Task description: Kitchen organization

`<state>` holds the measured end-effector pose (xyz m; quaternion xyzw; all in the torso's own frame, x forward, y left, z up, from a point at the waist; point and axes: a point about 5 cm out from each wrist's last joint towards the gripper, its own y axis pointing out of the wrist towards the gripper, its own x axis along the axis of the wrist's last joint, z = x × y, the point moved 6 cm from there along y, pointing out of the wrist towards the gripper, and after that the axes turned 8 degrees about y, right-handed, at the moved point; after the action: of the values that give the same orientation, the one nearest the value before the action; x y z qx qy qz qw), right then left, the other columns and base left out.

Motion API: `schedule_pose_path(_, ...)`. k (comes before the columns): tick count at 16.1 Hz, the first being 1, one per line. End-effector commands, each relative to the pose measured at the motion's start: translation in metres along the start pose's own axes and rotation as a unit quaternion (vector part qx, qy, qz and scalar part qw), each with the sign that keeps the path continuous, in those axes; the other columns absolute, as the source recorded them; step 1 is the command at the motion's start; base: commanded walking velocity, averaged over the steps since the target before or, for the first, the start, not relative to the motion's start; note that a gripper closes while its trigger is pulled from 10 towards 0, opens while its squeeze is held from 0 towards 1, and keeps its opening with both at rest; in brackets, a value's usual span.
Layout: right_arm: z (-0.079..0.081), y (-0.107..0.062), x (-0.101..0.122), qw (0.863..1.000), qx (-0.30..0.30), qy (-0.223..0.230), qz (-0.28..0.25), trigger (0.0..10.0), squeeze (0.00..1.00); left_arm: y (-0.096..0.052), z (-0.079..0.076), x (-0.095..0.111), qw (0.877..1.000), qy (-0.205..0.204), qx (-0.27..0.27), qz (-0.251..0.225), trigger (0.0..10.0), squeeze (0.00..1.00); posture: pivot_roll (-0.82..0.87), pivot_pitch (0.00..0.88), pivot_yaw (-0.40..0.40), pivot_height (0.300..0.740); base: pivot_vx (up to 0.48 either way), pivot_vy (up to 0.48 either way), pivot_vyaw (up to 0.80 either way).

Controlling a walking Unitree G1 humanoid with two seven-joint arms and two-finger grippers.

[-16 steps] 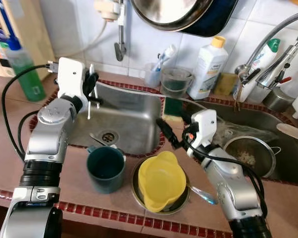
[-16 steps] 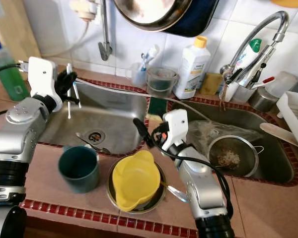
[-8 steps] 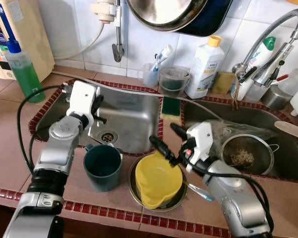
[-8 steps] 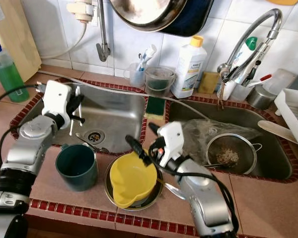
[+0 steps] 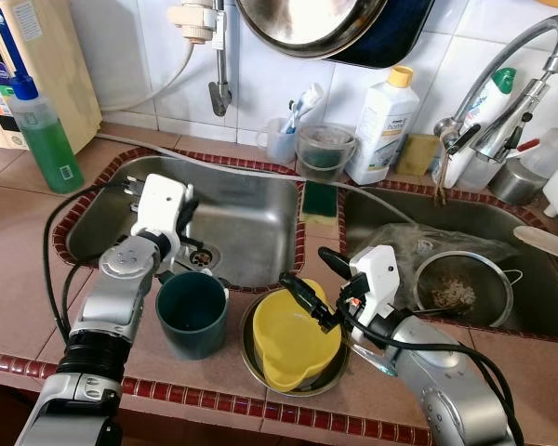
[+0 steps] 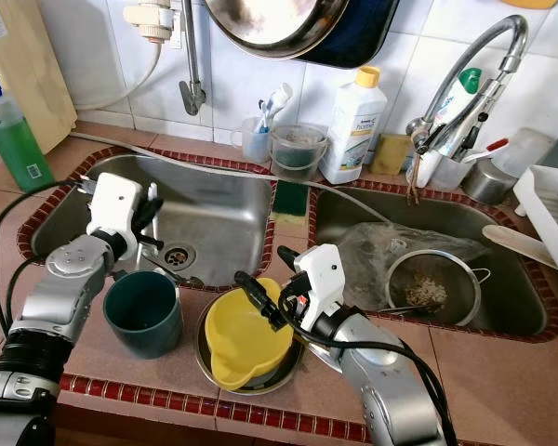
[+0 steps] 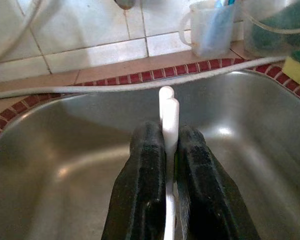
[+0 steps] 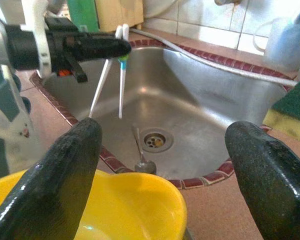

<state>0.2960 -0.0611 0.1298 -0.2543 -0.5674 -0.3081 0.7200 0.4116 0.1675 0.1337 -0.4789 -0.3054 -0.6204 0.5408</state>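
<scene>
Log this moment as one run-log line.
left gripper: shut on white sticks, above left sink | right gripper: open, at yellow bowl | green mug: on counter

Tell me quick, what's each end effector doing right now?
Left end effector: shut on white sticks, over the sink.
Right end effector: open, at the yellow bowl.

A home kitchen is shown: a double steel sink (image 5: 251, 218) set in a tiled counter at centre, a tap (image 5: 502, 84) at upper right, a pan (image 5: 316, 23) hung on the tiled wall at top, a detergent bottle (image 5: 383, 116) beside it.
</scene>
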Motion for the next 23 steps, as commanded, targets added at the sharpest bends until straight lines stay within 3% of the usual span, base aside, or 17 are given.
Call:
schedule_pose_path(1,0.002,-0.002,0.003,1.0,0.003,-0.003,-0.001,10.0,0.0,0.001,-0.005,-0.002,1.0,0.005,-0.012,0.005,10.0,0.0,-0.03,0.001,-0.059,0.74,0.0,0.0,0.0)
schedule_pose_path(7,-0.002,0.001,0.008,1.0,-0.005,-0.006,-0.007,10.0,0.0,0.001,-0.011,-0.015,0.999,-0.003,-0.033,0.039,10.0,0.0,-0.03,0.0,-0.053,0.74,0.0,0.0,0.0)
schedule_pose_path(8,-0.002,0.002,0.008,1.0,-0.005,-0.006,-0.007,10.0,0.0,0.001,-0.01,-0.015,0.999,-0.01,-0.036,0.037,10.0,0.59,-0.03,0.0,-0.054,0.74,0.0,0.0,0.0)
schedule_pose_path(9,-0.002,0.002,0.008,1.0,-0.005,-0.007,-0.008,10.0,0.0,0.0,-0.008,-0.015,0.999,-0.017,-0.033,0.036,10.0,1.0,-0.02,0.0,-0.052,0.74,0.0,0.0,0.0)
schedule_pose_path(15,-0.003,0.007,0.01,1.0,-0.006,-0.005,-0.013,10.0,0.0,0.0,0.001,-0.013,0.999,-0.02,-0.028,0.04,10.0,1.0,-0.02,0.009,-0.048,0.74,0.0,0.0,0.0)
schedule_pose_path(23,-0.004,0.008,0.009,1.0,-0.007,-0.009,-0.012,10.0,0.0,0.001,0.0,-0.008,0.999,-0.022,-0.034,0.036,10.0,1.0,-0.01,0.006,-0.048,0.74,0.0,0.0,0.0)
